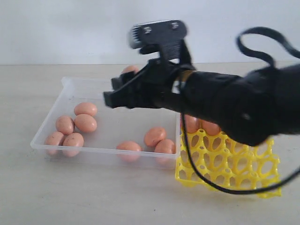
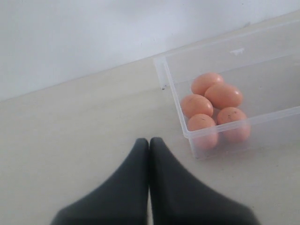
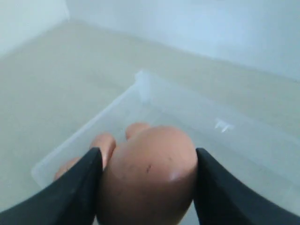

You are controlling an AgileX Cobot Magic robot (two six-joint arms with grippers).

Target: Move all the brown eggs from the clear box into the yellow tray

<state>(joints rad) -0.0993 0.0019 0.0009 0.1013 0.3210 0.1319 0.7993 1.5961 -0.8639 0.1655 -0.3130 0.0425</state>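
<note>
Brown eggs (image 1: 129, 147) lie closest, three of them bunched against the front wall of the clear box (image 1: 93, 151) near its right corner. Just beside that corner the yellow tray (image 1: 225, 164) stands on the table (image 1: 47, 197). At least two eggs sit in its far cups, partly hidden by the right arm. At the box's left end, five more eggs cluster together. The left gripper (image 2: 149, 145) hangs over bare table outside a corner at that end, its fingers pressed together with nothing between them. Above the middle of the box is the right gripper (image 1: 111, 91), reaching across from the right. In its wrist view the jaws stand wide around a single held egg (image 3: 150, 187), with one finger (image 3: 75, 187) pressed to each side. Behind the gripper, near the box's far wall, the held egg (image 1: 131, 69) peeks out.
</note>
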